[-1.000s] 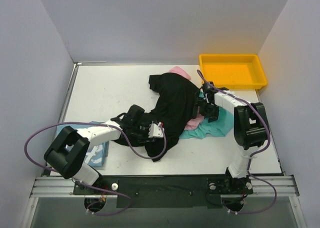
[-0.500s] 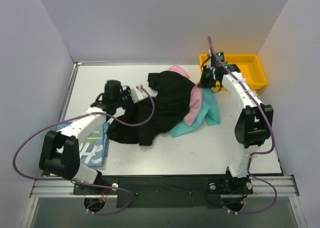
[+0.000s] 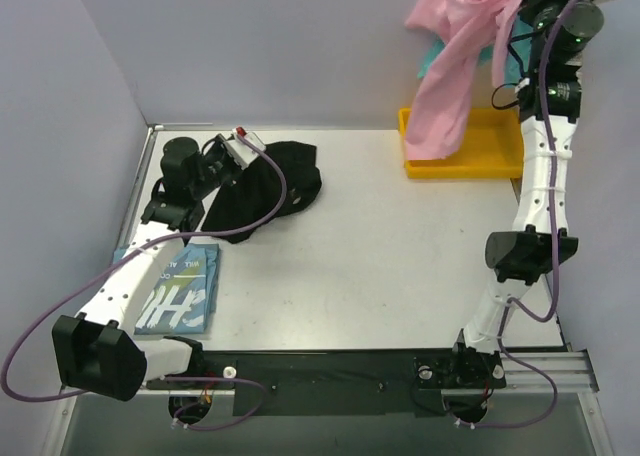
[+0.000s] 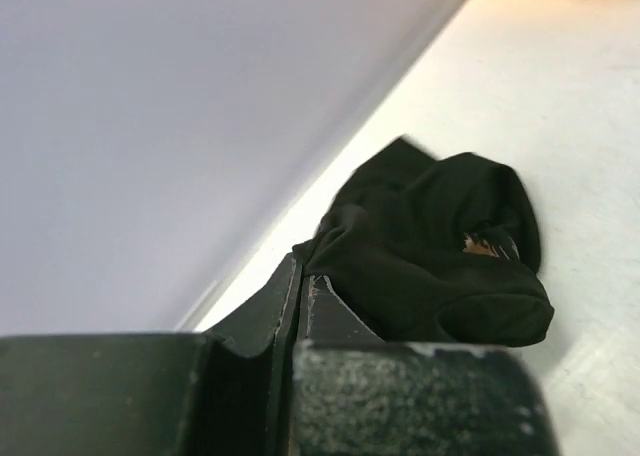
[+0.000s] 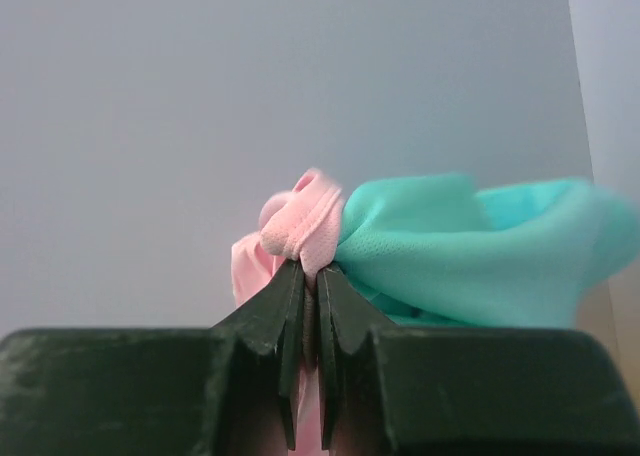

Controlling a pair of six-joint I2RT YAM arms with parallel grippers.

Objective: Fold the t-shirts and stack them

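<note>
The black t-shirt (image 3: pixel 268 184) hangs in the air at the back left, and my left gripper (image 3: pixel 238 162) is shut on its near edge. In the left wrist view the shut fingertips (image 4: pixel 300 272) meet the black t-shirt (image 4: pixel 430 261). My right gripper (image 5: pixel 310 271) is raised high at the back right and is shut on a fold of the pink t-shirt (image 5: pixel 300 221). The pink t-shirt (image 3: pixel 452 71) hangs down over the tray. The teal t-shirt (image 5: pixel 470 241) bulges beside the jaws and is mostly hidden behind the pink one (image 3: pixel 430 61). A folded light blue t-shirt (image 3: pixel 178 291) lies near the left front.
A yellow tray (image 3: pixel 500 151) stands at the back right corner, under the hanging cloth. Grey walls close the table on the left, back and right. The left arm stretches along the left wall.
Both grippers have shut on cloth. The left arm lifted the black t-shirt up at the back left. The right arm lifted the pink and teal t-shirts off the table, high above the tray.
</note>
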